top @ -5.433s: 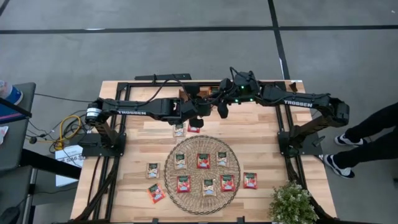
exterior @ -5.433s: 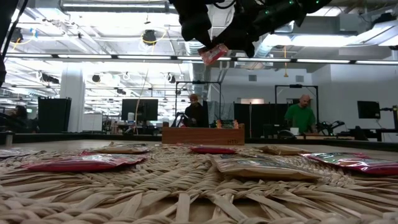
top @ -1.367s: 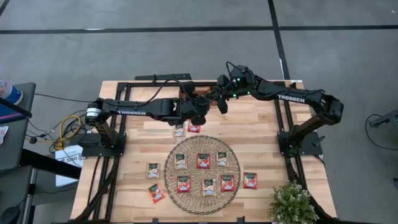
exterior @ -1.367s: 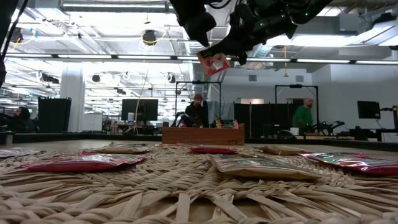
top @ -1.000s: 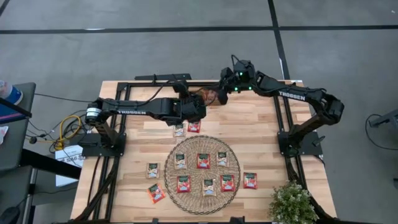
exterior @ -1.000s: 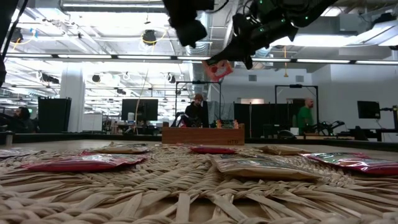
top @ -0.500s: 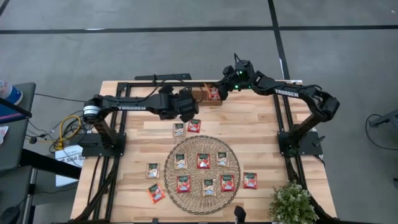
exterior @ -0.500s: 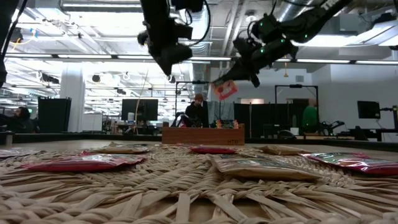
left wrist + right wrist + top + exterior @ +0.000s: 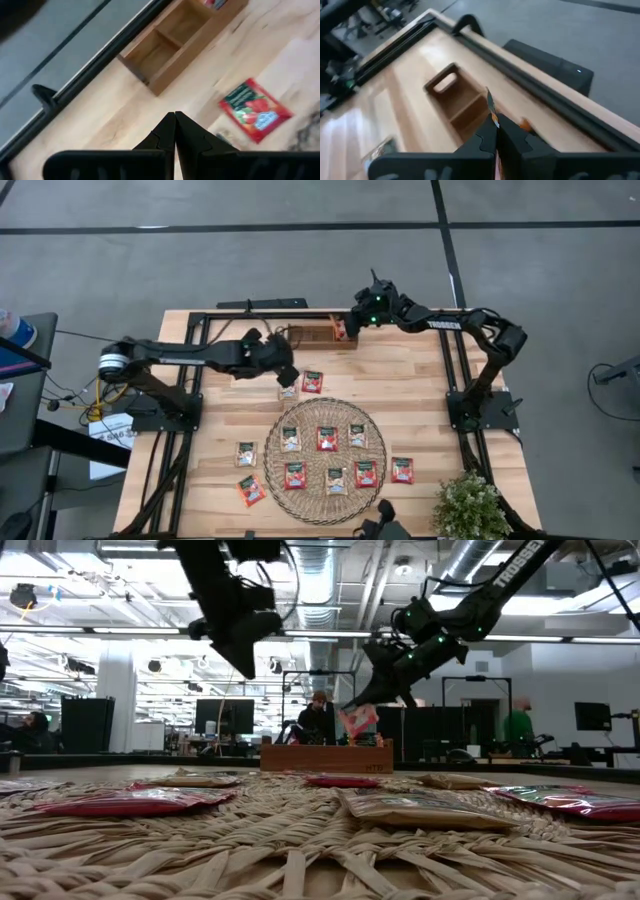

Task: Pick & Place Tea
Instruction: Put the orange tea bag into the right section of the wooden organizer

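My right gripper is shut on a red tea sachet, which hangs just above the long wooden tray at the table's far edge. My left gripper is shut and holds nothing. It hovers over the bare table just in front of the tray's left end, well above two sachets lying flat on the wood; its wrist view shows the red one. Several more sachets lie flat on the round woven mat and beside it. My right gripper pinches the red sachet's upper edge between its two fingers, which slant down from the table's right. The sachet hangs tilted below the fingertips, clear of the tray.
A potted plant stands at the near right corner. Bare wood lies to either side of the mat. People and desks show in the room behind the table.
My right gripper has sunk toward the tray with the red sachet, which now hangs just above it. My left gripper has drawn away from the tray toward the table's left and near side, gone down and rolled, staying shut.
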Controlling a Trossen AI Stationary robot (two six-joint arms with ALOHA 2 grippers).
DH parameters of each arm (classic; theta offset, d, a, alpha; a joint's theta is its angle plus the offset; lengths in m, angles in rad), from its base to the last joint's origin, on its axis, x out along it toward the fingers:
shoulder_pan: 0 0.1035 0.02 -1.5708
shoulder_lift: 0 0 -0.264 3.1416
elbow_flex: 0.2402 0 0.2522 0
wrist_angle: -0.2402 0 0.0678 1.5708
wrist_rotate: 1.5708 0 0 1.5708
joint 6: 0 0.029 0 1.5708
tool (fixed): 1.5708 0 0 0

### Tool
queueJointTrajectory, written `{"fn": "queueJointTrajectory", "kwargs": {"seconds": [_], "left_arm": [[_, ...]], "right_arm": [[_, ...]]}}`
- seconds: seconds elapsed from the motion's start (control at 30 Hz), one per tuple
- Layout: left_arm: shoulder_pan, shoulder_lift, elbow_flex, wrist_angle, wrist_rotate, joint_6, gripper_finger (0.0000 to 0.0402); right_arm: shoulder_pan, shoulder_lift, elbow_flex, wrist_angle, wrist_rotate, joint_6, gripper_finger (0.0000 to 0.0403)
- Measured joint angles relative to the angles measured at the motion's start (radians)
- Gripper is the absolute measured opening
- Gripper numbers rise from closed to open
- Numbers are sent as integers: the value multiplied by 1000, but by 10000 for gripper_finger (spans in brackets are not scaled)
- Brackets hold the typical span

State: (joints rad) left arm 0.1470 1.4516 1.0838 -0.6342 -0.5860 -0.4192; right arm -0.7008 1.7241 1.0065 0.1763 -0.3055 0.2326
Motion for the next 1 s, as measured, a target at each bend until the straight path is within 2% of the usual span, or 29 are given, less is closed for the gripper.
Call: {"fn": "queueJointTrajectory", "kwargs": {"seconds": [0.27, 0.47, 0.8, 1.0], "left_arm": [[25, -200, -167, 227, 160, 34, 0], [62, -295, -275, 435, 281, 71, 0], [115, -366, -416, 564, 372, 31, 0], [115, -365, -430, 578, 402, 11, 0]], "right_arm": [[4, 0, 0, -21, 88, 3, 0], [48, 0, 0, -37, 226, -21, 0], [58, 0, 0, -73, 237, -30, 0], [81, 0, 0, -67, 242, -43, 0]]}}
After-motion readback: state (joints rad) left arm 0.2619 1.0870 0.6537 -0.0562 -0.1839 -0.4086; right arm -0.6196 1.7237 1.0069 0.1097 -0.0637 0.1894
